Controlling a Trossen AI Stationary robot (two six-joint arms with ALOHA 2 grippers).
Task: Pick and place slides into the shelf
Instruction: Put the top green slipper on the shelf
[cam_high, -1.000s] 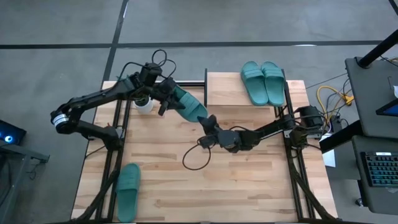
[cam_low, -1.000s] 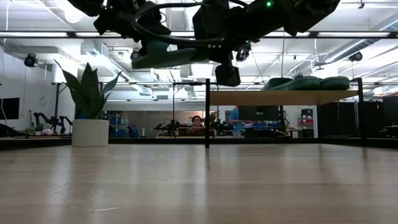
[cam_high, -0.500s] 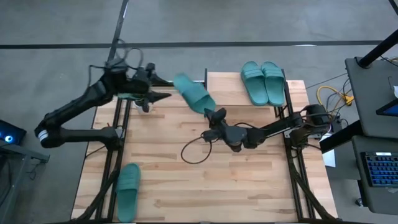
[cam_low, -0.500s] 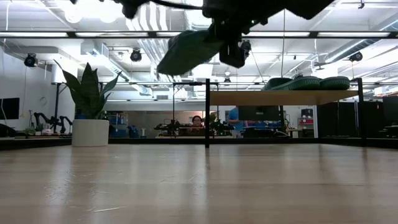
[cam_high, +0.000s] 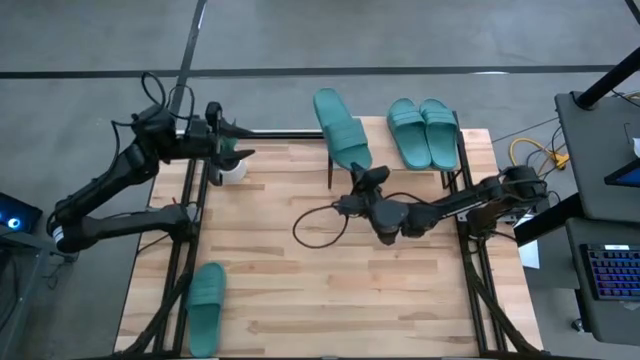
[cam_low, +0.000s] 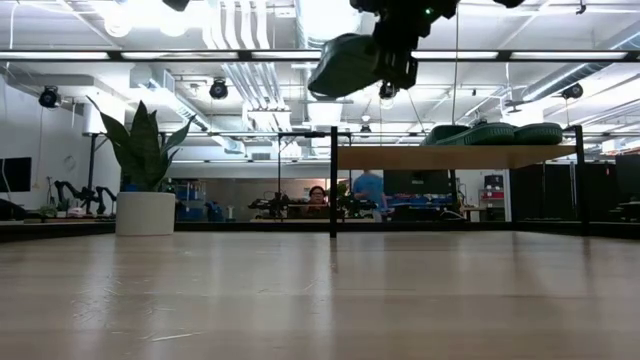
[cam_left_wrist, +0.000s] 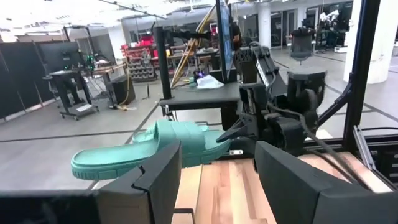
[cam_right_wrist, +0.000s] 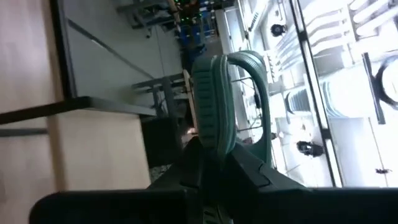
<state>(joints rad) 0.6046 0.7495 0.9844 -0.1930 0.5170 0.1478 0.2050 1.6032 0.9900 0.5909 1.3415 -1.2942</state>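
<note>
The high camera hangs over the desk (cam_high: 330, 270) and looks straight down, far enough off to take in the whole top, both arms and the floor around. The low camera sits at desk-top height at the near edge and looks level across the boards to the shelf (cam_low: 455, 157) and the room behind. The left wrist camera rides close behind the left tool (cam_left_wrist: 217, 177), facing right across the desk toward the other arm. The right wrist camera sits hard up against the held slide (cam_right_wrist: 214, 102); it seems rolled sideways, facing out into the room. All four views share that slide.
</note>
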